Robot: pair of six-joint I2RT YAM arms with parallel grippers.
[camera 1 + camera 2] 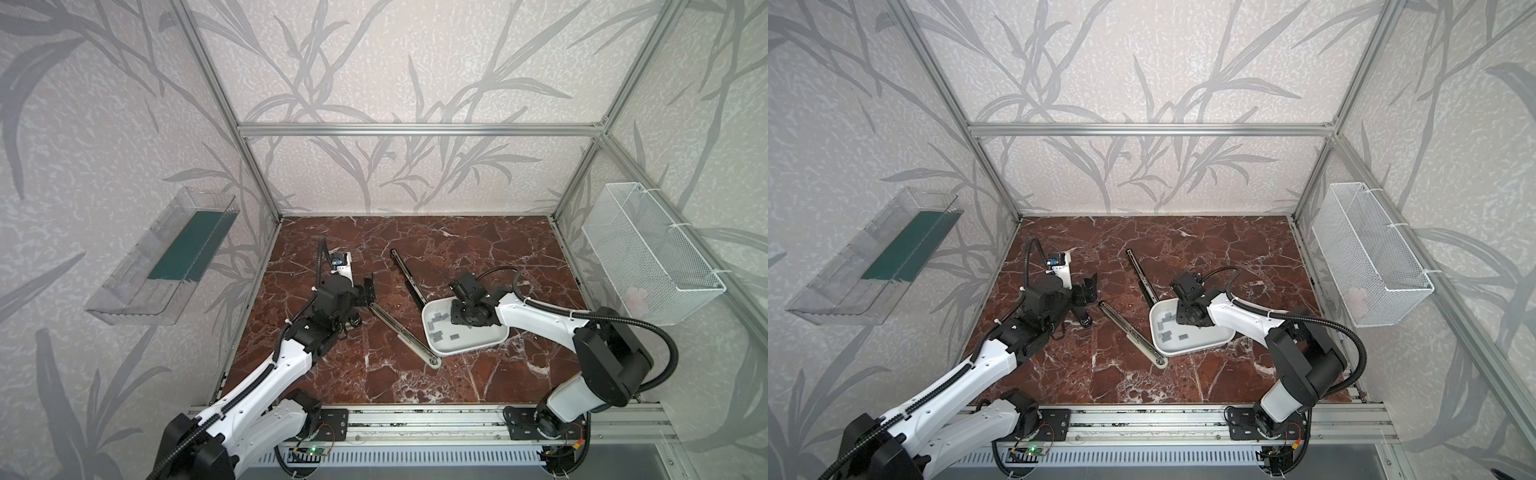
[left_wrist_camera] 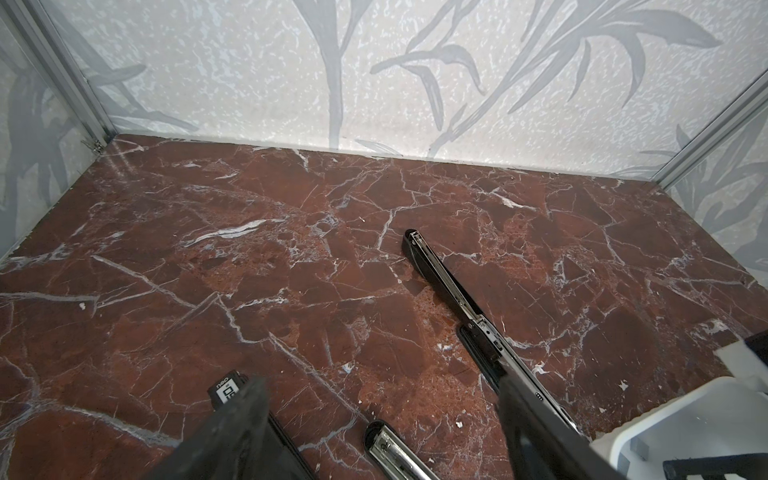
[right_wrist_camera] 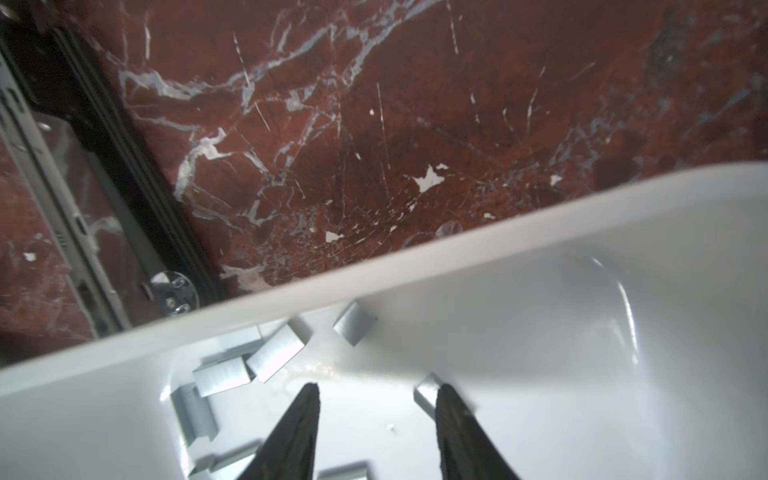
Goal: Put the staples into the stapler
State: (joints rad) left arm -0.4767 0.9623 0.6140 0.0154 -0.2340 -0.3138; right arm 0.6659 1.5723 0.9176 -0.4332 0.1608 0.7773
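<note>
I had the right gripper [image 3: 379, 388] down inside the shallow white plastic tray [image 3: 415, 257], right of centre in both top views. Its jaws stood partly apart and gripped nothing. The staples [image 3: 274, 353], small flat grey metal strips, lay scattered on the tray floor. One sat right against a fingertip [image 3: 461, 424], though I could not tell whether it touched. The long black-and-silver stapler [image 1: 405, 332] lay opened out on the red-brown marble tabletop [image 1: 374, 382], just left of the tray. The left gripper [image 2: 379, 380] hovered wide apart and empty near one end of the stapler's silver arm. I judged the step in hand to be picking up a strip. Next I would need to centre the jaws on one strip and close squarely, since such thin pieces could slip.
</note>
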